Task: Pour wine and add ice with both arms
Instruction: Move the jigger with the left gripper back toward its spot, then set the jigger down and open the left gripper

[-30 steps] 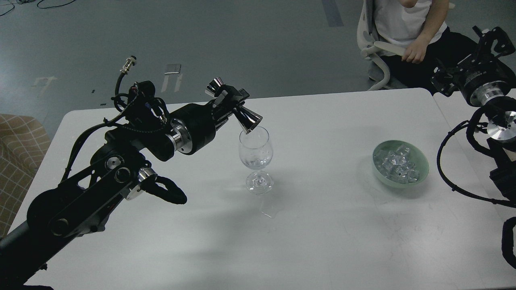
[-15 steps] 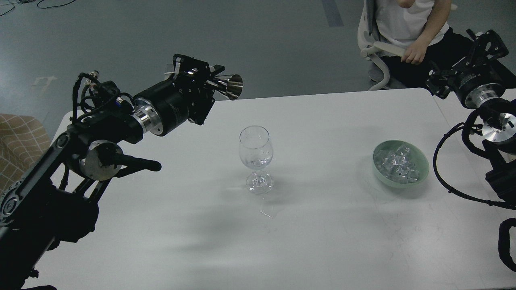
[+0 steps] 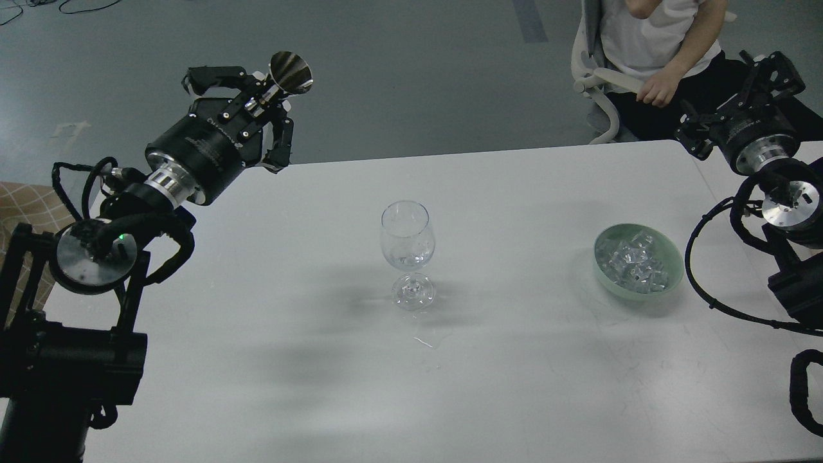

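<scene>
Our left gripper clamps the steel jigger; right gripper open and empty; ice cubes look slippery, so we'd pinch flat faces

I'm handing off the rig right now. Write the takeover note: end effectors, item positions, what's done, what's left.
Left end effector: shut on the steel jigger, raised at the table's far left, cup mouth up.
Right end effector: far right, off the table; open and empty.
Wine glass: upright mid-table, a little clear liquid inside.
Ice: all in the green bowl, right of the glass.
Left: add ice.
</scene>
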`<move>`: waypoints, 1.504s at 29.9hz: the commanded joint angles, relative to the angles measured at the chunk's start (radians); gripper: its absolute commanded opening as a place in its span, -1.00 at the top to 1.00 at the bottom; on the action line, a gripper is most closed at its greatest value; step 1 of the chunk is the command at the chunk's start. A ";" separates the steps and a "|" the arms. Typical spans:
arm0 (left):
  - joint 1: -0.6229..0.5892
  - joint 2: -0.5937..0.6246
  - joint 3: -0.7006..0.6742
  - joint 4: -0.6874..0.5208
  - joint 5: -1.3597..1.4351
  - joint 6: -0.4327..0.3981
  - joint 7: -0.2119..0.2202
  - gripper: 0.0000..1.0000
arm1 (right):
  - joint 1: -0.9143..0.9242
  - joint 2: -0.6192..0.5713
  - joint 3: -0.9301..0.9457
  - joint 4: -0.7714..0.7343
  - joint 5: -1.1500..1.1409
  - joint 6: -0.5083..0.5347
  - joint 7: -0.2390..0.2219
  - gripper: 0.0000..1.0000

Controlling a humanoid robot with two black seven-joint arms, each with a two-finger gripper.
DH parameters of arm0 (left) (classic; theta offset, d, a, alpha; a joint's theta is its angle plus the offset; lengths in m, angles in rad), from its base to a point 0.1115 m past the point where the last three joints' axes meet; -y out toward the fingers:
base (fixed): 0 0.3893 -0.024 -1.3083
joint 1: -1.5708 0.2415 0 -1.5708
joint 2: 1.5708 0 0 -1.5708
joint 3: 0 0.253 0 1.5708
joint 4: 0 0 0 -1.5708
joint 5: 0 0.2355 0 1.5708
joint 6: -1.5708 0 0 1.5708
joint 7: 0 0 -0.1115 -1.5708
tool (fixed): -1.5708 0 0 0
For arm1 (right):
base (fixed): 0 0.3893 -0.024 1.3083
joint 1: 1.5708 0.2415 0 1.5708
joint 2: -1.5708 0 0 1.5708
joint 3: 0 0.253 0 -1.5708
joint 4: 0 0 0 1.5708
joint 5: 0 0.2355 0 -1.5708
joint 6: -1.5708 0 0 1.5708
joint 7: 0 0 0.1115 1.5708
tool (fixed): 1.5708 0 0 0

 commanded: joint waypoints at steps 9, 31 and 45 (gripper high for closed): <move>0.113 0.009 -0.179 0.272 -0.199 -0.139 0.000 0.90 | -0.012 -0.008 -0.002 -0.006 0.000 -0.010 0.000 -1.00; 0.179 -0.002 -0.190 0.694 -0.286 -0.414 0.000 0.87 | -0.061 0.000 0.000 0.005 0.000 -0.010 0.010 -1.00; 0.055 -0.002 -0.173 0.898 -0.283 -0.401 -0.013 0.87 | -0.054 0.001 0.002 0.007 0.000 -0.032 0.006 -1.00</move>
